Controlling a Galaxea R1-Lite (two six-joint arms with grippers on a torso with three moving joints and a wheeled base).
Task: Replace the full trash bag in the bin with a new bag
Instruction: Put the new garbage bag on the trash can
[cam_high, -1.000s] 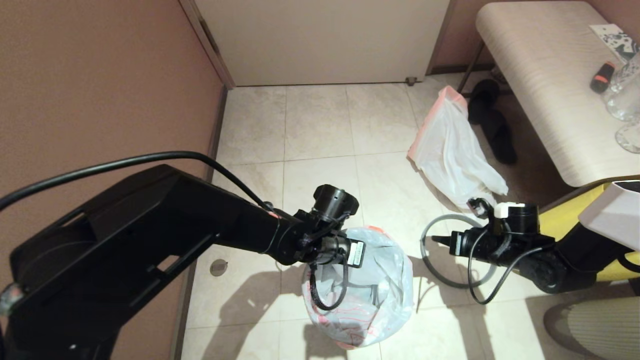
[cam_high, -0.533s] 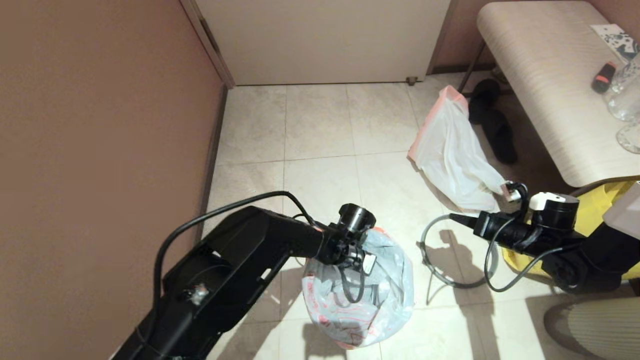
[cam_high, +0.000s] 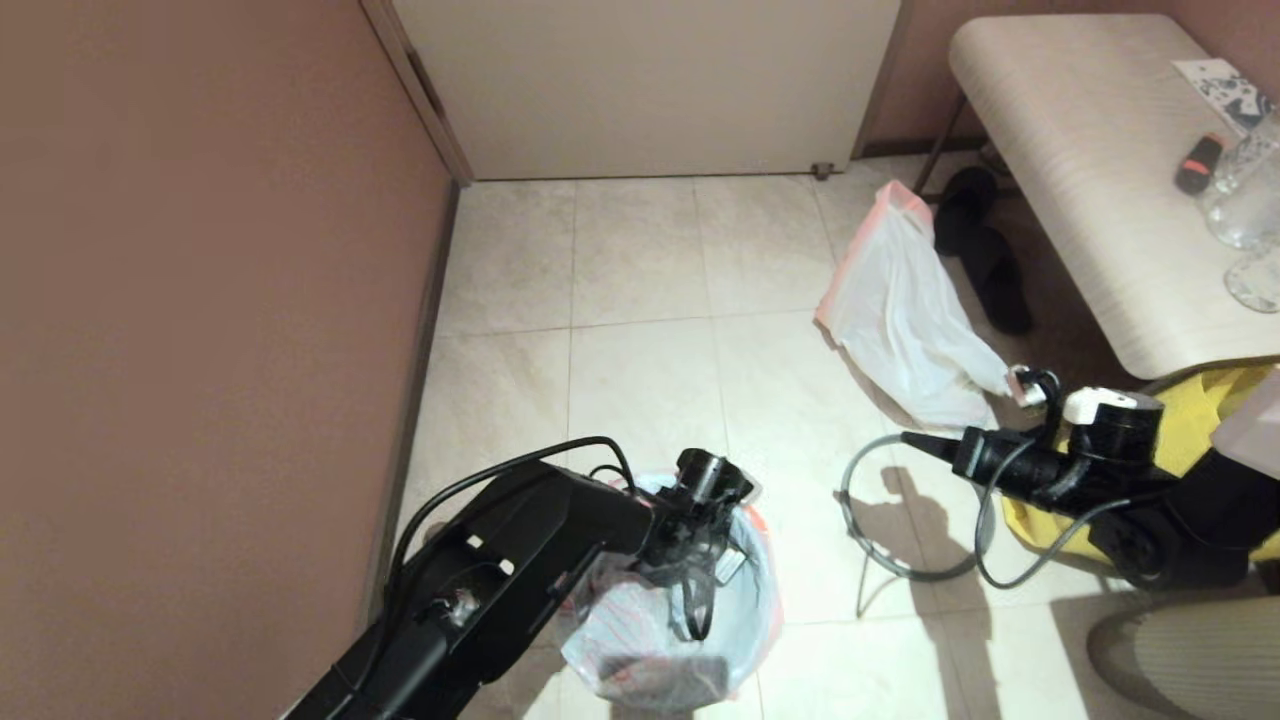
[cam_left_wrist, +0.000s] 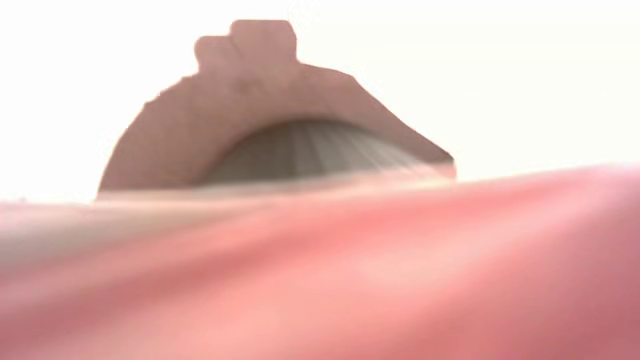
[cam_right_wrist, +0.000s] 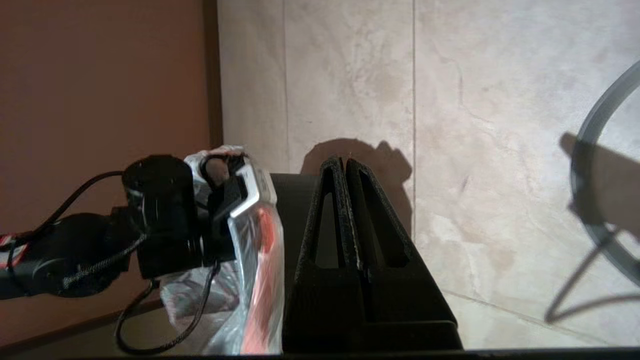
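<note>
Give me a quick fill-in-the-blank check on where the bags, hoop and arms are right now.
1. The left gripper is down inside the bag with red ____.
2. The grey hoop lies on the ____.
3. The right gripper has its jaws ____.
4. The pink-rimmed white bag lies beside the ____ slippers.

Missing: characters; floor; shut; black

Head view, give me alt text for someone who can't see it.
The left tool reaches into a red-printed translucent white plastic bag lining the bin. The right tool hovers shut over a loose grey hoop on the tiled floor, near a plain white bag with pink-red rim.
</note>
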